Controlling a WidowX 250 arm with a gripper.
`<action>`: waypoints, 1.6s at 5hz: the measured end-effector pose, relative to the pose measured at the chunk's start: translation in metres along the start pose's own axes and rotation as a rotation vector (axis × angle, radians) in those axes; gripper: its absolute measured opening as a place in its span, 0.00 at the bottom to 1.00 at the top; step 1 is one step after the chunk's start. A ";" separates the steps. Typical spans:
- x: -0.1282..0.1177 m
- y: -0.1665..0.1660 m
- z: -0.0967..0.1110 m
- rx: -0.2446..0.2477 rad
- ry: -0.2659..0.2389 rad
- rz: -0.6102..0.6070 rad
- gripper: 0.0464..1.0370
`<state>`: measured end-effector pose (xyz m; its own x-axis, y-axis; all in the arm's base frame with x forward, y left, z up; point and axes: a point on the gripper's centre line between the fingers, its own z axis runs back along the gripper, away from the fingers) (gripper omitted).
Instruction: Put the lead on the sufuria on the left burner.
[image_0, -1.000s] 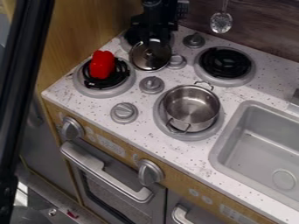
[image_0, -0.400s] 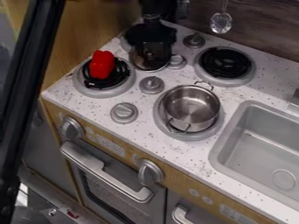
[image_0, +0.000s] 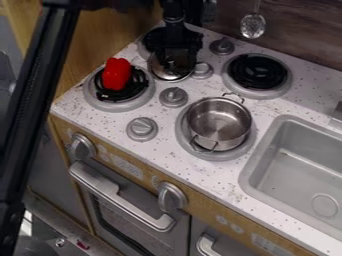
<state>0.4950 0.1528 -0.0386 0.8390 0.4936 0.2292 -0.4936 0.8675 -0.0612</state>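
Backdrop: wood-panelled toy kitchen, speckled white tabletop (image_0: 160, 152)
Hand (image_0: 176, 64): over the lid; whether it grips, the view cannot tell
Lid (image_0: 161, 71): under the hand, beside the stove knob (image_0: 202, 70)
Pot (image_0: 217, 122): uncovered, front burner nearer the sink (image_0: 294, 165)
Handling: likely securing the lid; a centred grip, then level lift, would serve
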 end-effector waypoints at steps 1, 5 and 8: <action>0.004 0.006 0.000 0.006 -0.008 0.023 0.63; -0.008 0.009 0.018 -0.018 -0.008 0.039 0.22; -0.061 -0.055 0.093 -0.068 -0.063 -0.161 0.22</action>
<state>0.4493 0.0692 0.0412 0.8887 0.3453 0.3018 -0.3359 0.9381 -0.0841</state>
